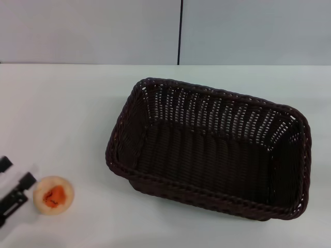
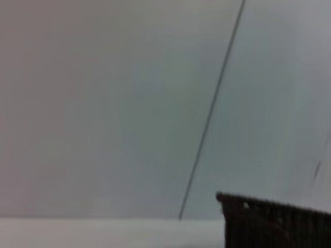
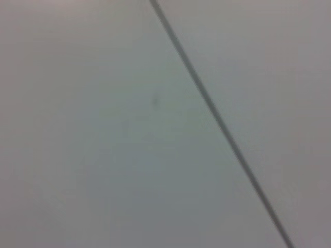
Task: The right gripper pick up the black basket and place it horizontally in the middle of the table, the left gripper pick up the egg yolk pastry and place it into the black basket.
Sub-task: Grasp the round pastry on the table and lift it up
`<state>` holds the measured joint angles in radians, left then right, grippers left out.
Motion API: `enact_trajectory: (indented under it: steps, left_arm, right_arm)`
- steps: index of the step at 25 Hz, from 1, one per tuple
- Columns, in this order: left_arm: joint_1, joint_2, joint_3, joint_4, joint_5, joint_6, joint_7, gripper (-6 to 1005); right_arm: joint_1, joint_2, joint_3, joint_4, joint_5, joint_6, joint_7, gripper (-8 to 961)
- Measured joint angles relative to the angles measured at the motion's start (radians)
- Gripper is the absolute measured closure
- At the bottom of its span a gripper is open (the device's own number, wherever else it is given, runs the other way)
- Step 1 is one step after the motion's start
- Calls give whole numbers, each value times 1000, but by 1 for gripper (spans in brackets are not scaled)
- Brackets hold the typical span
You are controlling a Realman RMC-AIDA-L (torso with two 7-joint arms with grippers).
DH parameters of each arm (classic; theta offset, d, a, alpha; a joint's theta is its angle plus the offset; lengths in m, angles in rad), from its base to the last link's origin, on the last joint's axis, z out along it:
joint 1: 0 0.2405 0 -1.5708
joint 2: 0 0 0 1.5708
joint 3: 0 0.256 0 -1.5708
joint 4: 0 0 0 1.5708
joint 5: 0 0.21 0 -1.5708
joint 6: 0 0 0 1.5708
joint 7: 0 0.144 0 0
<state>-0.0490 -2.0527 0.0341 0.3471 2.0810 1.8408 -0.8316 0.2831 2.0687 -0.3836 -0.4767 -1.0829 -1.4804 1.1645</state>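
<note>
A small round cream bun with an orange-red centre, the egg yolk pastry (image 1: 53, 195), sits on the white table (image 1: 62, 113) at the near left, well apart from the black basket (image 1: 209, 147). The basket lies upright and empty right of centre, its long side running left to right with a slight tilt, so you can judge the basket step done and the pastry pickup as the step in hand. The left gripper (image 1: 13, 191) reaches in from the near left edge, its black fingers just beside the pastry's left side; the jaws stand part open. The right gripper is out of sight. To do this well, centre the jaws over the bun so they straddle its round sides, close gently because it looks soft and could crush, lift clear of the basket's braided rim, then release low over the basket floor.
</note>
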Motion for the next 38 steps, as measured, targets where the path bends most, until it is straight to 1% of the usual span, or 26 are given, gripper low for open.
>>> enact_trajectory:
  steps: [3, 4, 5, 6, 9, 16, 19, 24, 38]
  left_arm:
    - [-7, -3, 57, -8, 1, -39, 14, 356]
    - [-9, -5, 97, -10, 1, -63, 14, 358]
    - [-10, -5, 118, -11, 1, -74, 14, 360]
    - [-10, -5, 118, -11, 1, -74, 14, 362]
    - [-10, -6, 155, -20, 1, -98, 27, 368]
    - [-5, -6, 175, -22, 3, -117, 40, 381]
    - [-6, -6, 183, -22, 15, -148, 41, 387]
    - [-10, -6, 185, -22, 25, -163, 42, 396]
    - [-20, -7, 181, -34, 23, -188, 51, 423]
  right_arm:
    - [6, 0, 17, 17, 1, 2, -33, 375]
    - [9, 0, 18, 23, 1, 5, -42, 375]
    - [9, 0, 18, 23, 1, 5, -42, 375]
    - [10, 0, 18, 25, 1, 7, -43, 375]
    - [15, 0, 19, 32, 2, 16, -53, 375]
    - [24, 1, 19, 36, 0, 27, -54, 375]
    - [27, 2, 16, 40, -3, 27, -54, 375]
    - [31, 1, 18, 66, -3, 27, -54, 375]
    - [30, -1, 12, 85, -6, 26, -63, 375]
